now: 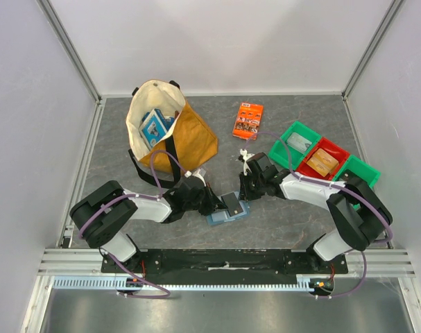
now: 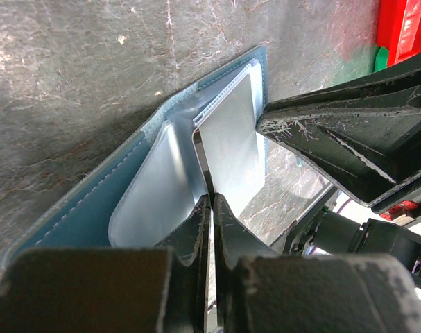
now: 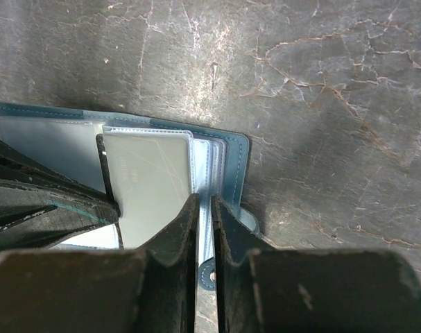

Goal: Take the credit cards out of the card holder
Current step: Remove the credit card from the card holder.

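We see the card holder (image 1: 222, 216) lying open on the table (image 1: 283, 225) between the arms, the left gripper (image 2: 211, 201) pinched together on the edge of the dark card (image 2: 231, 139), and the right gripper (image 3: 204, 205) clamped on the holder's clear pockets (image 3: 211, 166).

Centre front is crowded: left gripper (image 1: 219, 207) and right gripper (image 1: 243, 196) sit nose to nose over the card holder (image 1: 222, 217), with a dark card (image 1: 232, 203) between them, so there is no gap to reach in there. The tote bag (image 1: 170, 135) stands tall just behind the left arm and blocks back-left. Three bins (image 1: 323, 161) in a row hem in the right arm's far side. An orange packet (image 1: 247, 120) lies flat mid-back, a low obstacle only. The bare table (image 1: 279, 225) is open near the holder's front, along the far edge, and between bag and packet. Side walls (image 1: 30, 104) close both flanks.
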`<state>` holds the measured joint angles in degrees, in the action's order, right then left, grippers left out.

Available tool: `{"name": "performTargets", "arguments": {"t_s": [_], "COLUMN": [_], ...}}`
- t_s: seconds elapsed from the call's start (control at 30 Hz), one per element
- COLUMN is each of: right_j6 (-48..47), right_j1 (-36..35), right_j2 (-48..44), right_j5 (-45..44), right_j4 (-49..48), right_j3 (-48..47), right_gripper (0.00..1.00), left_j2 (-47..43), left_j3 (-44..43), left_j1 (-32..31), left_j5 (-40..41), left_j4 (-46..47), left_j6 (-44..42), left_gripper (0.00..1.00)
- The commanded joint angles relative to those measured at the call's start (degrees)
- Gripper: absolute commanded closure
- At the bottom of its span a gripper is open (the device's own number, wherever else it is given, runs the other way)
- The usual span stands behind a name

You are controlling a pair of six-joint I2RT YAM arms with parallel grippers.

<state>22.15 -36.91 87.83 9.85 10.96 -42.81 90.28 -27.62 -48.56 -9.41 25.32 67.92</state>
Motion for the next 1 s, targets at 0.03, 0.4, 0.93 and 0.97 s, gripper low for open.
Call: {"name": "performTargets", "arguments": {"t_s": [0.03, 0.4, 0.93, 0.97], "right_j6": [-2.38, -2.38, -1.76, -1.76], "right_j1": [-0.97, -3.17, -3.26, -3.26], "right_j2": [3.4, 5.07, 6.83, 6.91], "right_j5": [-3.08, -6.51, -8.44, -8.53], "right_j4": [4.77, 6.35, 7.32, 7.32], "right_j3": [0.8, -0.35, 0.0, 0.0], "right_gripper": [0.87, 0.87, 0.88, 0.88], "left_j2": [-0.37, -0.63, -2.04, -1.95], "left_j3": [0.02, 1.69, 5.2, 5.47], "left_j1": [0.3, 0.3, 0.3, 0.3], "left_j5": [-0.7, -1.31, -1.93, -1.93], "left_j4": [-0.27, 2.8, 4.21, 4.21], "left_j6": [3.18, 4.5, 6.7, 6.87], "left_gripper": [0.92, 0.88, 0.98, 0.98]}}
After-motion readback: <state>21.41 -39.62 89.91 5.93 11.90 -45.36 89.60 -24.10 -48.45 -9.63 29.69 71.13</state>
